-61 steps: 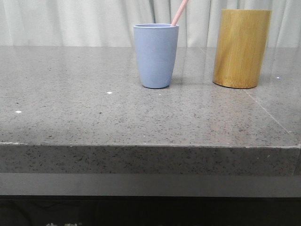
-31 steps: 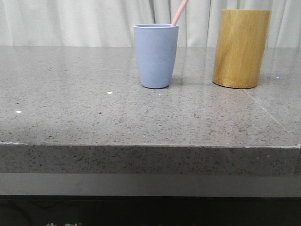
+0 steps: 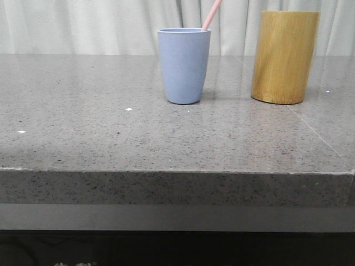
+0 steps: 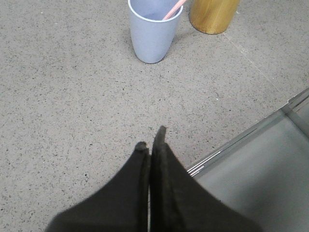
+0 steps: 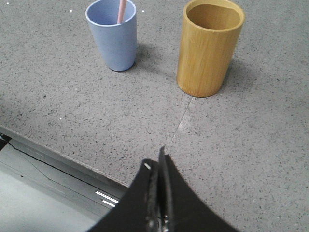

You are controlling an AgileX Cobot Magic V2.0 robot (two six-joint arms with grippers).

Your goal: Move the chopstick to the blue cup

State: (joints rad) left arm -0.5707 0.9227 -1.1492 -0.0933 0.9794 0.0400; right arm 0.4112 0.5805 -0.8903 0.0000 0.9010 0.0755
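The pink chopstick (image 3: 211, 15) was seen standing inside the blue cup (image 3: 184, 65), leaning against its rim toward the bamboo cylinder (image 3: 284, 57). Both vessels were set upright, near each other but apart, on the speckled grey stone table (image 3: 111, 138). The left gripper (image 4: 150, 140) and right gripper (image 5: 155, 162) were noted clenched and empty, well back from the cup.

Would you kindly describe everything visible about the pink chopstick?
The chopstick is a thin, straight, pale pink stick with a smooth, plastic-looking surface. It stands inside the blue cup, leaning against the rim and tilted toward the bamboo cylinder. Its upper part rises above the cup; its lower end is hidden inside. No gripper touches it.
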